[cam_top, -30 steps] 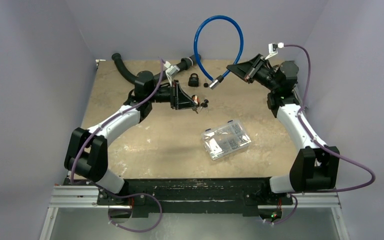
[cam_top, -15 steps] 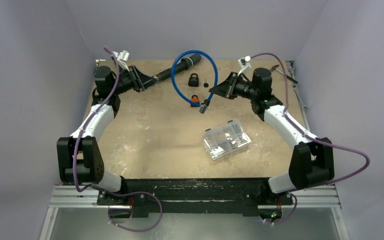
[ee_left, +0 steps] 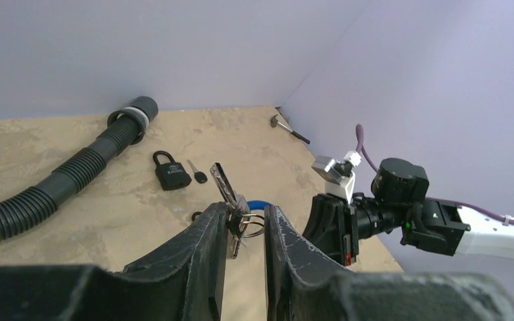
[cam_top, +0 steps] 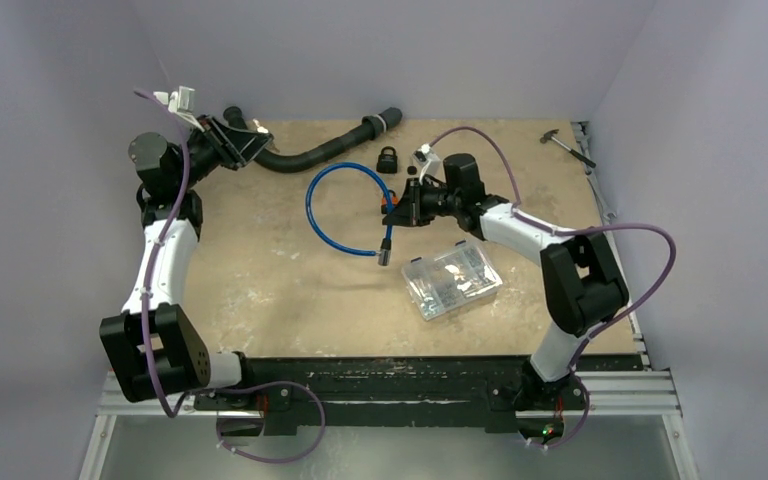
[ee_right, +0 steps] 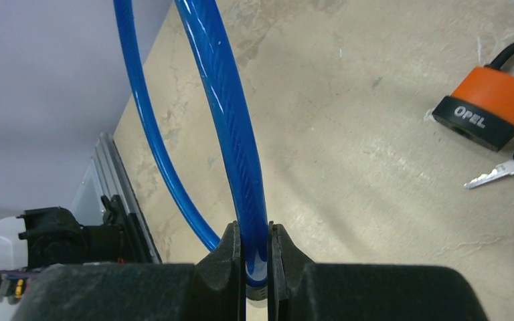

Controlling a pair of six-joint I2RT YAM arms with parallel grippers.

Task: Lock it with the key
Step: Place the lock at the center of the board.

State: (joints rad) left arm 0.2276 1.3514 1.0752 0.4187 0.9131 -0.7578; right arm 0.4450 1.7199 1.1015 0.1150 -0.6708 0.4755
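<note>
From above, the left gripper (cam_top: pixel 235 142) hangs high over the far left corner of the table (cam_top: pixel 260 270). It is well apart from the right gripper (cam_top: pixel 397 207), which reaches low over the middle and holds the blue cable lock (cam_top: pixel 322 205). The cable's loop spreads toward the left arm and its free end points toward the front edge of the table, left of the clear plastic box (cam_top: pixel 452 280). This looks like a staging pose, with one arm steadying the lock and the other bringing the key. A black padlock (cam_top: pixel 388 158), a corrugated hose (cam_top: pixel 320 152) and a hammer (cam_top: pixel 564 142) lie along the far edge, apparently spare. The left wrist camera shows that gripper's jaws clamped on a bunch of keys (ee_left: pixel 235 212). They pinch it at the ring, so one blade stands up and forward, free to be aimed. The bunch is lifted clear of the table and faces the right arm across the gap. The right wrist camera shows the right gripper's jaws closed tight on the blue cable itself, not on a lock body. The cable rises from between the fingers in a stiff arc. An orange padlock (ee_right: pixel 492 107) with its own keys lies just beside it, untouched. I cannot tell from these views where the cable lock's keyhole sits.
</note>
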